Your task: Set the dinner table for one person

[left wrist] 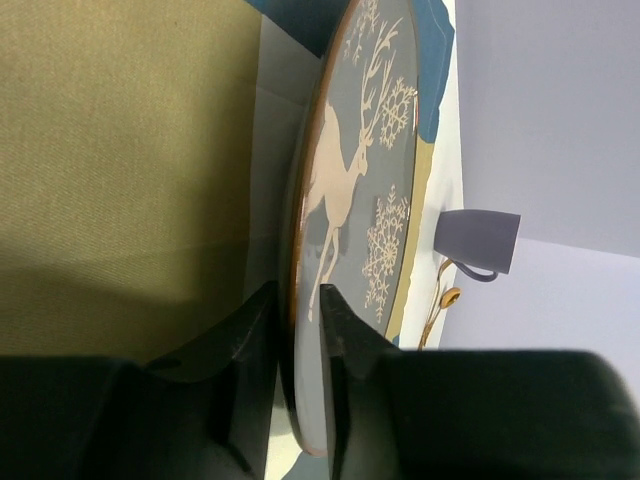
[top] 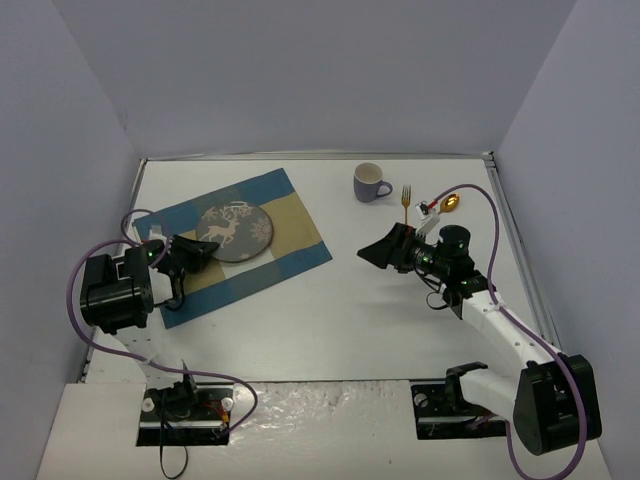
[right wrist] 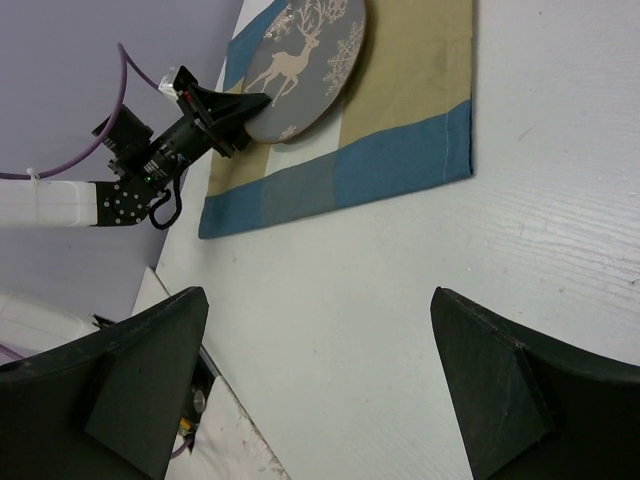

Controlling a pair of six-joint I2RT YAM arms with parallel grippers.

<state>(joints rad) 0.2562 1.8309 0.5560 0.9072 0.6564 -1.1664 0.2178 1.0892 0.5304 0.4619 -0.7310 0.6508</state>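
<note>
Top view, desk: lies under the placemat and spreads white and matte well beyond it to the right.
Top view, plate: sits over the placemat's middle; round, grey, with a pale deer.
Top view, left fingers: reach across the placemat's left part, clamped on the plate's left rim.
Top view, right fingers: hover off the placemat's right corner, spread apart, holding nothing.
Top view, mug: stands right of the placemat's far corner; fork and gold spoon lie further right again.
Left wrist view, plate: rim pinched between the two dark fingers, tan placemat alongside; cannot tell whether lifted off the placemat.
Left wrist view, mug: shows past the placemat's far edge.
Right wrist view, desk: fills the wide gap between the parted fingers, on the near side of the placemat.
Right wrist view, plate: rests over the placemat's tan band, edge gripped by the other arm.
</note>
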